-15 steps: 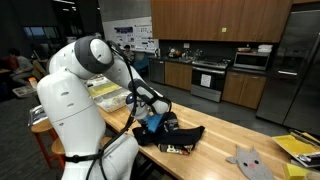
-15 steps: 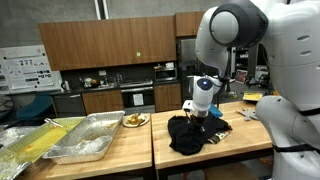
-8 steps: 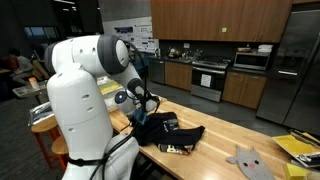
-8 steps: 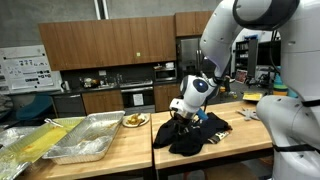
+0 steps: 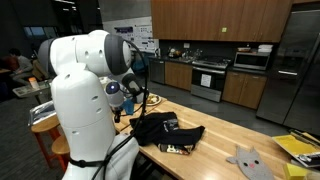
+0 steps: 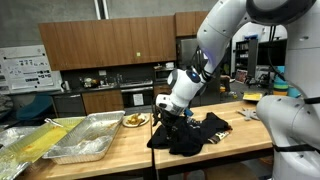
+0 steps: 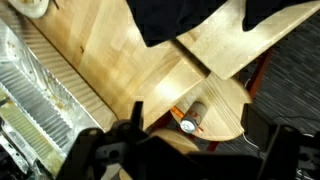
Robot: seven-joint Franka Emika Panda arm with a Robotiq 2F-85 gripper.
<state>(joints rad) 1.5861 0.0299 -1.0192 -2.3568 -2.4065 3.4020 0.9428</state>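
A crumpled black cloth point(image 6: 192, 134) lies on the light wooden table point(image 6: 240, 128); it also shows as the black cloth point(image 5: 165, 131) and, at the top of the wrist view, the black cloth point(image 7: 190, 20). My gripper point(image 6: 163, 111) hangs just off the cloth's edge, over the seam between the two tabletops. From the opposite side the gripper point(image 5: 128, 103) stands beside the cloth, close to the robot's white body. In the wrist view the gripper point(image 7: 200, 145) is open, its dark fingers point(image 7: 136, 118) wide apart with nothing between them, only bare table point(image 7: 120, 60), floor and a cylinder on a wooden stool below.
Metal baking trays point(image 6: 88, 136) and a plate of food point(image 6: 135, 120) sit on the neighbouring table. A grey soft item point(image 5: 250, 160) and yellow things point(image 5: 298, 148) lie at the far end. A cylinder point(image 7: 190, 118) stands on a wooden stool under the table edge.
The gripper went from shut on the black cloth to open, let the cloth go, and swung away from it toward the tables' seam. The cloth's edge now lies spread out.
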